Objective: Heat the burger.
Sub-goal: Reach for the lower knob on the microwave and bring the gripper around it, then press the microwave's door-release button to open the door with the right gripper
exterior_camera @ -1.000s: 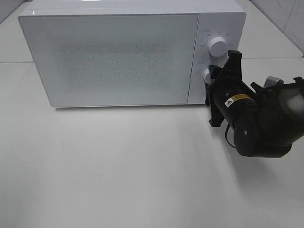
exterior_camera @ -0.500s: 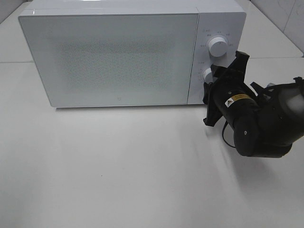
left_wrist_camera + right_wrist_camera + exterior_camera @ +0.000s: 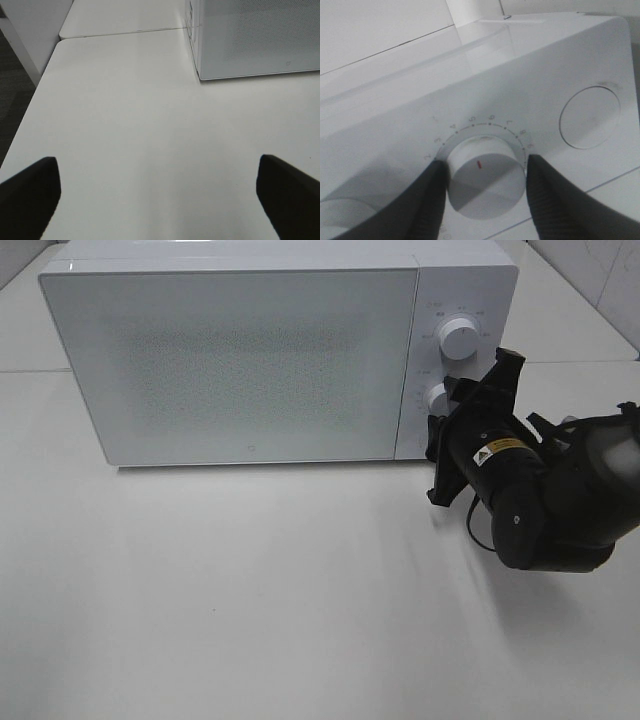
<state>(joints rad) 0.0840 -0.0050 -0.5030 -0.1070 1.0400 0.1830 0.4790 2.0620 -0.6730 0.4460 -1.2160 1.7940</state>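
The burger is hidden; the white microwave (image 3: 240, 350) stands with its door closed. My right gripper (image 3: 443, 405) reaches to the control panel and sits around the lower knob (image 3: 436, 396). In the right wrist view its two dark fingers (image 3: 432, 200) lie against opposite sides of that knob (image 3: 487, 172), whose red mark points toward the numbered scale. My left gripper (image 3: 160, 200) is open over the bare tabletop, fingertips far apart with nothing between them. It lies outside the exterior high view.
The upper knob (image 3: 458, 337) sits above the gripped one. A round flat button (image 3: 590, 117) is on the panel beside the lower knob. The white table (image 3: 250, 590) stretches in front of the microwave; its edge (image 3: 30, 105) shows in the left wrist view.
My right gripper has rolled a little around the lower knob, its body tilting over. In the last half second it has barely moved. The left gripper stays open.
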